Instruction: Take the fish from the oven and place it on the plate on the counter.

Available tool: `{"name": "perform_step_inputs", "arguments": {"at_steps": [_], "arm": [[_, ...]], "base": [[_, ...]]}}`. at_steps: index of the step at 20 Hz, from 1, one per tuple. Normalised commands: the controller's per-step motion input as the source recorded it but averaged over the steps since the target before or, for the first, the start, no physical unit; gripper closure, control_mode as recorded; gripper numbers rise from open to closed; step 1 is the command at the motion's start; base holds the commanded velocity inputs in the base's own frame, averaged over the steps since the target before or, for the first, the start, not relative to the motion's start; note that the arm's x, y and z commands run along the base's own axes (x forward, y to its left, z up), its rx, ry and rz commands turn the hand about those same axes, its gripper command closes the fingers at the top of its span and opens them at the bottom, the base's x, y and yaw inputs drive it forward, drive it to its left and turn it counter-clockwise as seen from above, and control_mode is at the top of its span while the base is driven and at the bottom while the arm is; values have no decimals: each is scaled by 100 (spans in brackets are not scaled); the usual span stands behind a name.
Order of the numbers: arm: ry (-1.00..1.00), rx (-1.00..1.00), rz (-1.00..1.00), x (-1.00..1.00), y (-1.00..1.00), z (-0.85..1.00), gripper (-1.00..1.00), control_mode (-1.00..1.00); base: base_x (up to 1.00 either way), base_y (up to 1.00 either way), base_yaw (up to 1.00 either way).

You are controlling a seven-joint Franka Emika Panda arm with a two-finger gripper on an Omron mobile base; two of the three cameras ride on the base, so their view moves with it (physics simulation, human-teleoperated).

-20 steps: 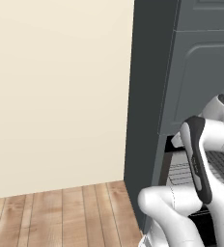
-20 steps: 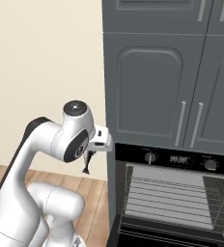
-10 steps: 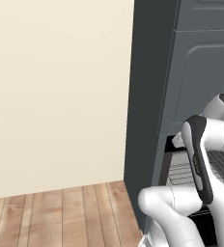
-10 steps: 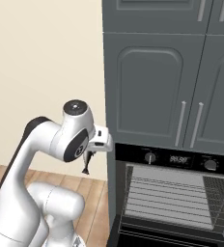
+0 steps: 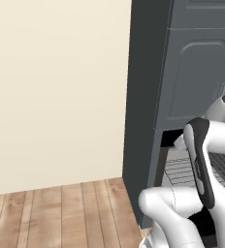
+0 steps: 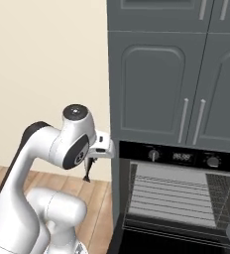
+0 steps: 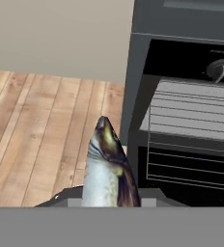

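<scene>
The gripper (image 6: pixel 90 163) is closed on the fish (image 6: pixel 88 171), which hangs from it in the air to the left of the oven (image 6: pixel 179 196), clear of the cavity and outside the cabinet column. In the right base view the fish shows as a slim dark shape pointing downward below the white hand, its lower tip over the wooden floor (image 6: pixel 99 203) and in front of the beige wall (image 6: pixel 47 74); it sits just beside the oven's left edge without touching it. In the hand view the fish (image 7: pixel 106 166) rises from between the fingers at the bottom of the picture, pale belly and dark back plain to see, its far end pointing away from the camera toward the floor planks; the fingertips themselves are hidden behind its body and the lower edge of the frame. The oven stands open to the right of the fish in that view, with its pale grey cavity, wire racks (image 7: pixel 191 108) and a round knob (image 7: pixel 219 67) on the black control strip above. The right base view shows the same control strip with its knobs and small display, and the racks inside the lit cavity beneath it. Above the oven are grey panelled cabinet doors (image 6: pixel 151 84) with long vertical handles. In the left base view the white arm (image 5: pixel 201 164) bends in front of the dark cabinet side (image 5: pixel 146 106), with part of the oven rack visible behind it.
</scene>
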Motion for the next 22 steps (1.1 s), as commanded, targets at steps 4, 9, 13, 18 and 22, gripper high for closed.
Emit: {"name": "perform_step_inputs", "arguments": {"at_steps": [4, 9, 13, 18, 22], "arm": [[0, 0, 0, 0, 0, 0, 100, 100], [0, 0, 0, 0, 0, 0, 100, 100], [0, 0, 0, 0, 0, 0, 100, 100], [0, 0, 0, 0, 0, 0, 100, 100], [0, 0, 0, 0, 0, 0, 100, 100]], "base": [[-79, -44, -2], [-16, -59, -1], [0, -100, -4], [-37, -100, -3], [4, -100, 0]]}}
